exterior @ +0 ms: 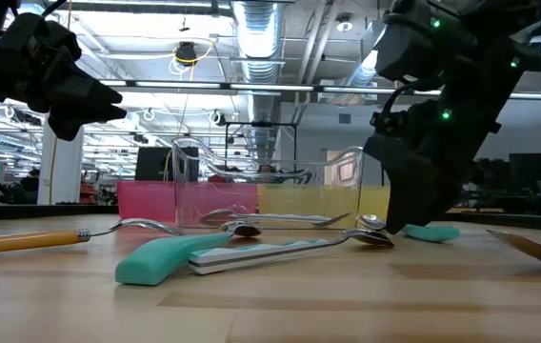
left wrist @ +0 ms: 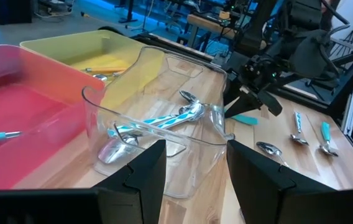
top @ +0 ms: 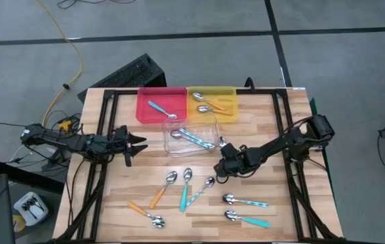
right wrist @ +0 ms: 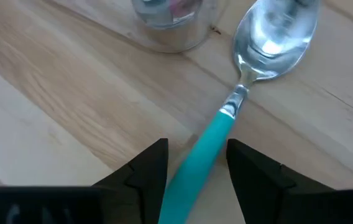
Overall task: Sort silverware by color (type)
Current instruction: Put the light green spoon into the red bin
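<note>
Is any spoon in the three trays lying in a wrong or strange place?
Nothing stands out. The red tray holds one teal spoon, the yellow tray orange-handled spoons, the clear tray pale blue spoons. The rest lie unsorted on the table.

My right gripper point(exterior: 406, 227) reaches down to the table point(exterior: 347, 305) beside a teal spoon point(exterior: 251, 252); an orange spoon point(exterior: 51, 239) lies apart.
</note>
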Controlling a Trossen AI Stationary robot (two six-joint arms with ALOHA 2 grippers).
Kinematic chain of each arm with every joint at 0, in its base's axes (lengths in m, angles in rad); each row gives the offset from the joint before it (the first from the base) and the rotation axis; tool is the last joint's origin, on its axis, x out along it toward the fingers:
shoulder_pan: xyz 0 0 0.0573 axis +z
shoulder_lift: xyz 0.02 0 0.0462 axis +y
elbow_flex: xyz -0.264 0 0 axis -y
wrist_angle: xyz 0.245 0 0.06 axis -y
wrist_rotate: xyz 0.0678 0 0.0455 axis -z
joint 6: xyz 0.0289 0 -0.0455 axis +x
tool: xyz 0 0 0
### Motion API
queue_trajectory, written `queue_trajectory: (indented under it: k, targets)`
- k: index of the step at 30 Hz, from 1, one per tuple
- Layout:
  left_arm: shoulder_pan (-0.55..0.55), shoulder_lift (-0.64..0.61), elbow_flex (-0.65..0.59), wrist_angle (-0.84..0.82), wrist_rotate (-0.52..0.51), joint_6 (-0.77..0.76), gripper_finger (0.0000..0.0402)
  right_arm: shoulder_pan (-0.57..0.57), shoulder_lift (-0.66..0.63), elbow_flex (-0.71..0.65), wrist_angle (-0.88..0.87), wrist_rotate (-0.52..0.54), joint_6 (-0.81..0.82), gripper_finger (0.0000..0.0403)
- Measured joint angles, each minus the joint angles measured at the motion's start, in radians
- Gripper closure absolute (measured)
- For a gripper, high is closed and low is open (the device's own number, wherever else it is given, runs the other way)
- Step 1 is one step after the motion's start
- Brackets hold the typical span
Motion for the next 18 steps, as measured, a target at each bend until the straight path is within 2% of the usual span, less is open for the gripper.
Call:
queue_trajectory:
  k: [3, 6, 12, 18]
  targets:
    - [0.0, 0.001, 0.0, 0.002, -0.017, -0.001, 0.0248, 0.001, 0.017, 0.002, -0.003, 0.008, 0.026, 0.0216]
    - [0.0, 0.001, 0.0, 0.002, -0.022, -0.001, 0.0248, 0.011, 0.017, 0.002, -0.025, 0.009, 0.052, 0.0235]
    - [0.0, 0.001, 0.0, 0.002, -0.024, -0.001, 0.0248, 0.012, 0.018, 0.002, -0.068, 0.014, 0.132, 0.0324]
    - [0.0, 0.001, 0.0, 0.002, -0.024, -0.001, 0.0248, 0.018, 0.018, 0.001, -0.075, 0.008, 0.204, 0.033]
